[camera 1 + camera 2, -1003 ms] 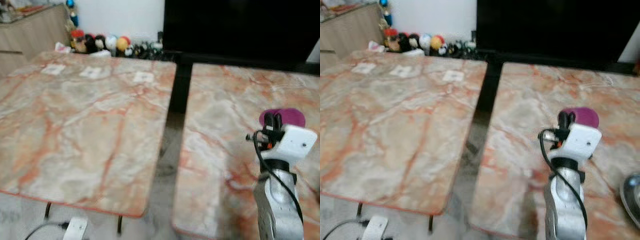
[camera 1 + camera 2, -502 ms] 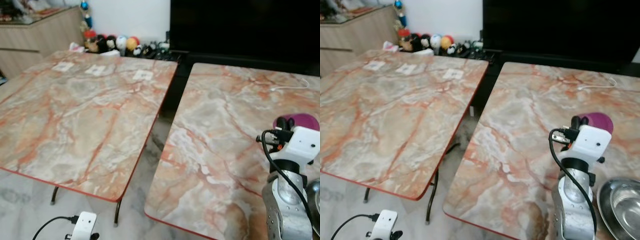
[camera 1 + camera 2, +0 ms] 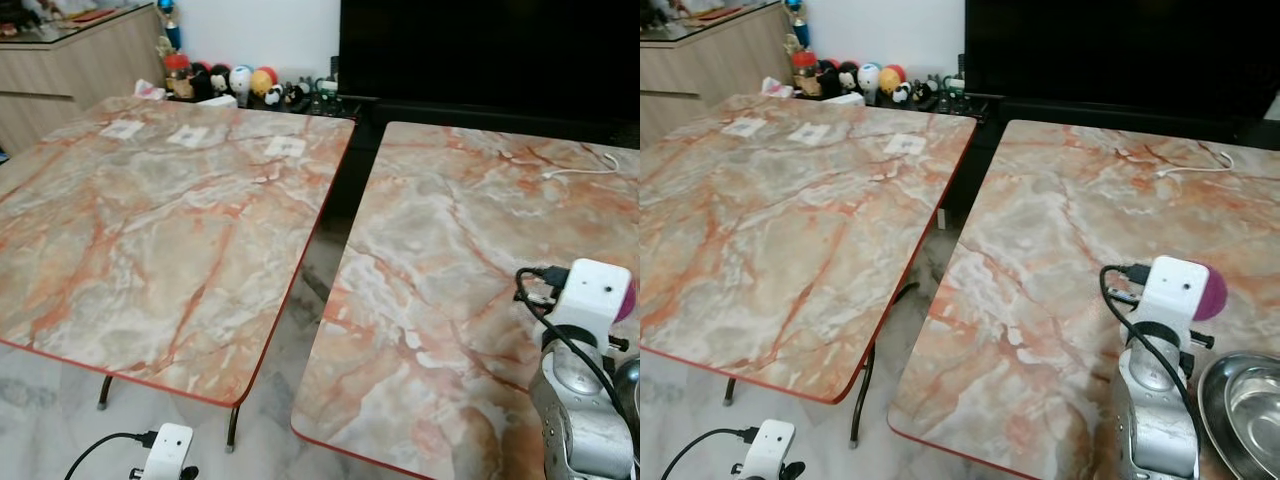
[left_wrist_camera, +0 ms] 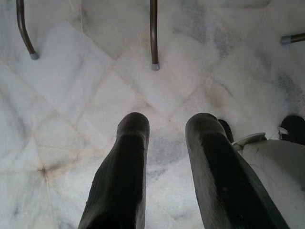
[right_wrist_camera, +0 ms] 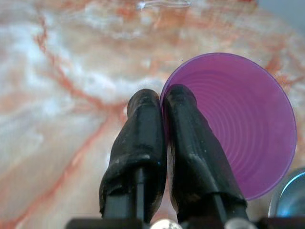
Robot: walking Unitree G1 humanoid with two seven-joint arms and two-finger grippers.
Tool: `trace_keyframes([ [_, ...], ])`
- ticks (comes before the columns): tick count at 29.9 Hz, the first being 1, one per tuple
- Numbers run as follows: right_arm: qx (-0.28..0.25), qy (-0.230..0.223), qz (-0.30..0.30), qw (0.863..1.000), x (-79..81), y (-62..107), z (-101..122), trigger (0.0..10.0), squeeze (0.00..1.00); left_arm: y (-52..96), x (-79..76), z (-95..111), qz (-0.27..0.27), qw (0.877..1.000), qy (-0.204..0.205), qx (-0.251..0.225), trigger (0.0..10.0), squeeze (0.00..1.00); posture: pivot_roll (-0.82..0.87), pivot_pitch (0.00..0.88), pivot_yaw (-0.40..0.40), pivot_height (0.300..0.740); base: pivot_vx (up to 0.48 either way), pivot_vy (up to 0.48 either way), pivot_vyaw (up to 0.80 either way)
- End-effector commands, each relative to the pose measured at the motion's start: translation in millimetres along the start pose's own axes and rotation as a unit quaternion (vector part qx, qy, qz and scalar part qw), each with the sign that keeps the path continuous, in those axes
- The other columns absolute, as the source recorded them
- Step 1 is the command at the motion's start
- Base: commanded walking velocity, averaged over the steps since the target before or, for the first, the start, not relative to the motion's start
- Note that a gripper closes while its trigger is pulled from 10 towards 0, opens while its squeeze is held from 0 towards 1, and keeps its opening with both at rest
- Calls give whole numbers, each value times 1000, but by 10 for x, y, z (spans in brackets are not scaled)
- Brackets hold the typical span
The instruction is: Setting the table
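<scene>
Purple plastic cup (image 5: 233, 124), pinched by its rim in my right gripper (image 5: 161, 109): one finger sits inside the wall, the other outside, the pair nearly touching with only the thin wall between. Cup hangs over the right marble table (image 3: 1060, 230), its open mouth facing my wrist camera, the bowl of it off to one side of my fingers. Steel bowl (image 3: 1240, 405) lies on the same table, just beside the cup on the near side; its edge shows close to my fingers in the wrist view.

Handling guess: cup looks light, thin-walled, a bit flexible, smooth. A rim pinch is fine for carrying, but it could swing or twist around the grip point if I move fast. Squeezing harder would likely deform the wall rather than break it. A better hold for setting it down upright would be across the body, lower down; with this grip I should lower slowly and let the base touch flat before releasing.

Left gripper (image 4: 164, 143) hangs idle, pointing at the white tiled floor (image 4: 71, 95), fingers apart with a clear gap, nothing between them. Left marble table (image 3: 150, 210) carries three small paper tags (image 3: 284, 146) at its far side.
</scene>
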State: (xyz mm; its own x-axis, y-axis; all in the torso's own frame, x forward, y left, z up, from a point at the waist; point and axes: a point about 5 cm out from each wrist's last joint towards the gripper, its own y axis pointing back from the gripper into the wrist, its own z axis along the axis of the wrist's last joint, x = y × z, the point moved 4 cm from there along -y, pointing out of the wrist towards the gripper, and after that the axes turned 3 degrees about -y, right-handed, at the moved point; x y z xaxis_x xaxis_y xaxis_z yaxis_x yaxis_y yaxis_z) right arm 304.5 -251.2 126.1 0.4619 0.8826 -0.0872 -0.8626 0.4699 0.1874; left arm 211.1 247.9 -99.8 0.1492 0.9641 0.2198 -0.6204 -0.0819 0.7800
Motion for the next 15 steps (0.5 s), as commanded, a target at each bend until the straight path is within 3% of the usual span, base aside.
trace_keyframes([
  [1,-6,-2,15,1000,47,7,105,10000,0,4,13,-23,1,1000,0,6,10000,0,6,2,0,740,0,0,0],
  [7,12,56,108,992,159,57,228,10000,0,0,-11,-21,-1,1000,2,6,10000,0,0,2,-1,740,0,0,0],
  [10,11,71,96,993,-22,28,299,10000,0,-2,-27,-22,-3,1000,3,7,10000,0,-16,3,-1,740,0,0,0],
  [13,25,42,80,996,-95,26,313,10000,0,-2,-30,-26,-3,1000,3,8,10000,0,-16,3,-1,740,0,0,0],
  [15,43,-2,73,996,-104,38,298,10000,0,-3,-41,-25,-4,1000,3,8,10000,0,-32,4,-4,740,0,0,0],
])
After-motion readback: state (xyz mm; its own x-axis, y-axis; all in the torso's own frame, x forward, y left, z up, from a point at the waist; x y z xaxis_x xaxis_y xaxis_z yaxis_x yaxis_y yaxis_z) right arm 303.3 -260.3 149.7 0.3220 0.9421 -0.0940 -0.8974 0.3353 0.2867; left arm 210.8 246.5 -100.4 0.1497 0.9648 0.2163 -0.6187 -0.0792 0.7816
